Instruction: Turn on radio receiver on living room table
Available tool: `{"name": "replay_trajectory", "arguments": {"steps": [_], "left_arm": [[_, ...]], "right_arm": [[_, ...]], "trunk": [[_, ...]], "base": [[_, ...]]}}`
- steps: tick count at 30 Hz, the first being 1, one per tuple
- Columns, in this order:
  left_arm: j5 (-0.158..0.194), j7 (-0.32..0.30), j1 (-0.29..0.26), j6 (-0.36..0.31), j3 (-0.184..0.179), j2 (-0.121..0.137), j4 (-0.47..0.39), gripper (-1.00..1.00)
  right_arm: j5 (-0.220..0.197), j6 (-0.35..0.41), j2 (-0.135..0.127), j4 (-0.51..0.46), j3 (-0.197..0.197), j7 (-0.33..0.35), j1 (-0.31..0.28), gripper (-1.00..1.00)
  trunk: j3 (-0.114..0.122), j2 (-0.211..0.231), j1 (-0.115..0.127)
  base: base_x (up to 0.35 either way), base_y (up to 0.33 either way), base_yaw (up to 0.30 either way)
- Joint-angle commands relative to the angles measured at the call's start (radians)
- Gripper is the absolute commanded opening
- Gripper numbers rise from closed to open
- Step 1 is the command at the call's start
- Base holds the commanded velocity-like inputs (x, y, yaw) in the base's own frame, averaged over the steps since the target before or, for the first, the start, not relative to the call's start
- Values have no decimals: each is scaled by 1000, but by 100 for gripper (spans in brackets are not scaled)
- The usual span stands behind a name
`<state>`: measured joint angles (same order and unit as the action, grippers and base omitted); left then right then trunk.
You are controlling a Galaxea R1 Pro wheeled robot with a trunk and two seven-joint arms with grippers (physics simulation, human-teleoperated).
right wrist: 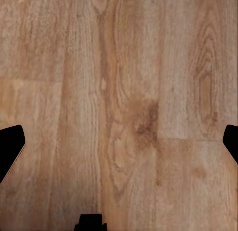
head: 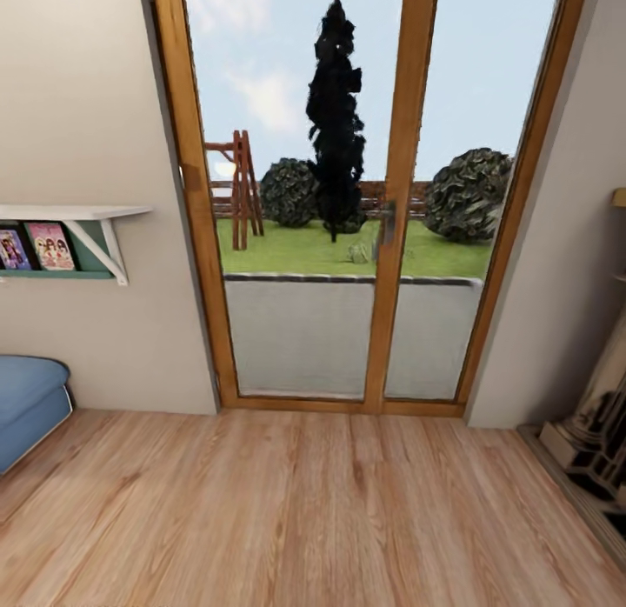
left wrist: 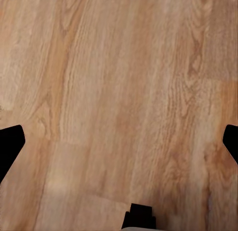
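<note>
The head view faces a tall wooden-framed glass double door [head: 382,242] set in the beige far wall [head: 87,111]. Through the glass: a green lawn [head: 296,250], a dark narrow cypress tree [head: 336,111], rounded shrubs and a reddish wooden swing frame [head: 243,190].

The light wood-plank floor [head: 313,511] spans the near part of the scene. At the left edge sits the rounded end of a blue upholstered sofa [head: 30,403]. Above it, a white wall shelf with a green back panel [head: 78,242] carries two pink-covered books [head: 50,246]. At the right edge stands a pale stone fireplace surround with a dark opening [head: 596,424].

Left pincer [left wrist: 119,141]: the two black fingertips [left wrist: 10,146] stand at opposite frame edges, spread wide, with bare plank floor between them. Right pincer [right wrist: 119,141]: fingertips [right wrist: 11,149] likewise spread wide apart over bare floor, gripping nothing.

The red radio receiver and the grey coffee table are outside the current camera coverage; their location cannot be told.
</note>
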<state>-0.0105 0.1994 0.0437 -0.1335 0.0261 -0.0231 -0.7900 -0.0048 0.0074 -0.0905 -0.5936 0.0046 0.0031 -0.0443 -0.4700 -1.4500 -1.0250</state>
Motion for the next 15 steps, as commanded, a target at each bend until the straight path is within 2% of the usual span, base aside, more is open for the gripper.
{"name": "replay_trajectory", "arguments": {"steps": [1, 15], "left_arm": [[0, 0, 0, 0, 0, 0, 0, 100], [1, 0, 0, 2, 2, 0, 0, 100]], "right_arm": [[0, 0, 0, 0, 0, 0, 0, 100], [0, 0, 0, 0, 0, 0, 0, 100]], "trunk": [[0, 0, 0], [0, 0, 0]], "base": [[114, 0, 249], [16, 0, 289]]}}
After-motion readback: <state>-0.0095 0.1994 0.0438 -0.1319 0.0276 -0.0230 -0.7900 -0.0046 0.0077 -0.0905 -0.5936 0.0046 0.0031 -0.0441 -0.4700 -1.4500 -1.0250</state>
